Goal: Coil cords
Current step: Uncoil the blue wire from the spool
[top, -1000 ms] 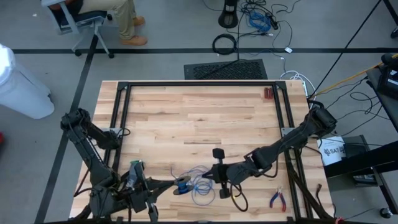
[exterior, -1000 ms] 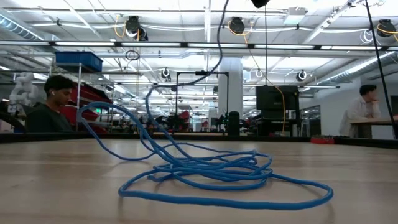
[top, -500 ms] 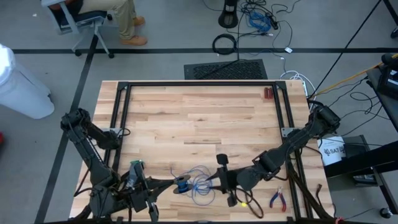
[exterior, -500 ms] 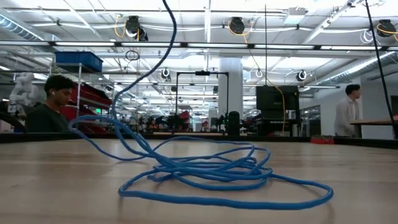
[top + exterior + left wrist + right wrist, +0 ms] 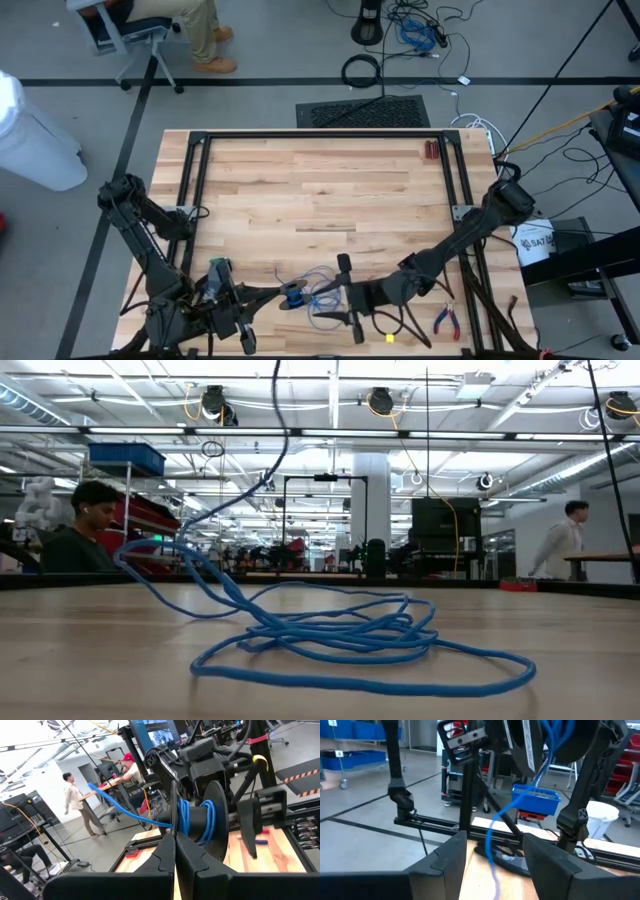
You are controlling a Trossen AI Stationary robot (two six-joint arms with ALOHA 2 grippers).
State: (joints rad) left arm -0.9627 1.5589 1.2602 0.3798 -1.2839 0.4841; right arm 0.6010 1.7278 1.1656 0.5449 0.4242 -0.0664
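The right tool hangs low over the near edge of the desk, its two dark fingers spread partly apart with only the blue cord between them. In the right wrist view a strand of the blue cord drops through the gap between those fingers without touching either one.

Just beside it, toward the left arm, the left tool has its fingers pressed together; in the left wrist view they meet in a narrow point just in front of a black spool that carries several turns of the cord. The two tools face each other closely, with the cord between them.

The rest of the cord lies as a loose blue tangle on the desk under and between the tools. In the low view it spreads in overlapping loops across the wood, and one strand rises steeply out of the top of the picture.

Red-handled pliers lie on the desk close beside the right arm's forearm. A small dark red object sits at the far edge, well apart. A black frame borders the desk. Beyond the desk, a person sits and another person stands.
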